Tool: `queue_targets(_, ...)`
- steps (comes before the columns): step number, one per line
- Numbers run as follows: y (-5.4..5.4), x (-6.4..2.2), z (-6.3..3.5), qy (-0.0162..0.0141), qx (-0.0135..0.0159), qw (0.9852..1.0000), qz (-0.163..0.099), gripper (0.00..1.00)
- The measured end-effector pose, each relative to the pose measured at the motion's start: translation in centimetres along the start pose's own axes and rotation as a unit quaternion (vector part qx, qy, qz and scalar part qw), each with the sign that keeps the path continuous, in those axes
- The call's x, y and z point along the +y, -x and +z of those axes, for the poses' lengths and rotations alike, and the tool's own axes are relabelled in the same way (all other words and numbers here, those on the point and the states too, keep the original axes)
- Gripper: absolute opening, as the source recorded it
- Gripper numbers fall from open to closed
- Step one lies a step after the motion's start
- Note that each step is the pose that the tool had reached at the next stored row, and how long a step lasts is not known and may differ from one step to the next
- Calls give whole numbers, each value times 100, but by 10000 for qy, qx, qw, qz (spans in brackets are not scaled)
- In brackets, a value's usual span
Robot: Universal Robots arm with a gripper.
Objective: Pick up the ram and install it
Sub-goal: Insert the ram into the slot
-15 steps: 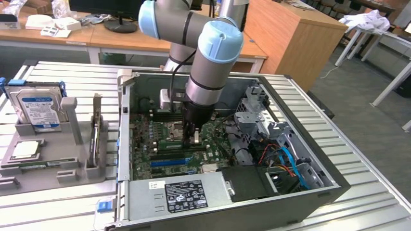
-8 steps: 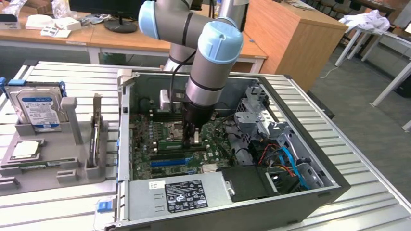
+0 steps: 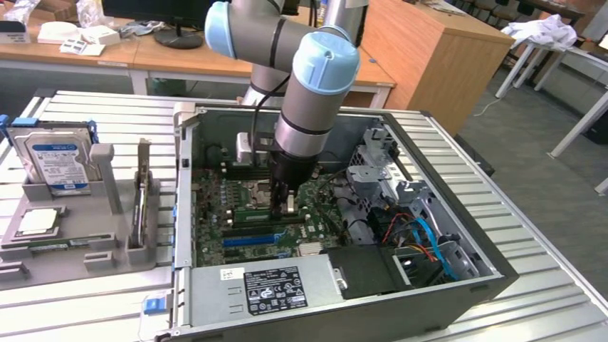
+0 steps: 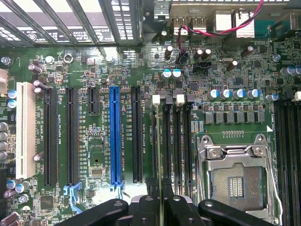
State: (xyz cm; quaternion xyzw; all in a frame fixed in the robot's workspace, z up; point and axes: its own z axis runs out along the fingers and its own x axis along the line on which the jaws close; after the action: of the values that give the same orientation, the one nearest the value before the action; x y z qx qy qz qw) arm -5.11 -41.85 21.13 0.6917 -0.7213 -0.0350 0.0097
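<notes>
The grey and pale-blue robot arm (image 3: 309, 92) reaches straight down into the open dark-grey computer case (image 3: 456, 285), which lies on its side on the slatted metal tabletop (image 3: 95, 107). The black pincer (image 3: 285, 205) is pressed nearly together, pinching the upper edge of the ram (image 3: 252, 211), a long, narrow green circuit-board stick. The ram stands on edge over the green motherboard (image 4: 221, 75), at the row of black memory slots (image 4: 178, 141) just beside the silver processor socket (image 4: 237, 179). Whether it is fully seated I cannot tell.

In the wrist view the pincer's black fingers (image 4: 148, 205) sit close on either side of one memory slot. A bright blue expansion slot (image 4: 114, 136) and a white one (image 4: 25, 129) lie farther across the board.

Outside the case, toward the exterior view's left, a grey plastic holder tray (image 3: 105, 242) carries a boxy silver hard drive with a blue-white label (image 3: 57, 160), standing upright. A square silver processor chip (image 3: 36, 222) lies flat in the tray. A grey power supply with a black label (image 3: 275, 288) fills the near end of the case.
</notes>
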Motion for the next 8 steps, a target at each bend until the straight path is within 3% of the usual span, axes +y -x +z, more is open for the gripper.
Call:
queue_targets(5, 0, 0, 0, 0, 0, 10000, 0, 15)
queue_targets(8, 0, 0, 0, 0, 0, 10000, 0, 27)
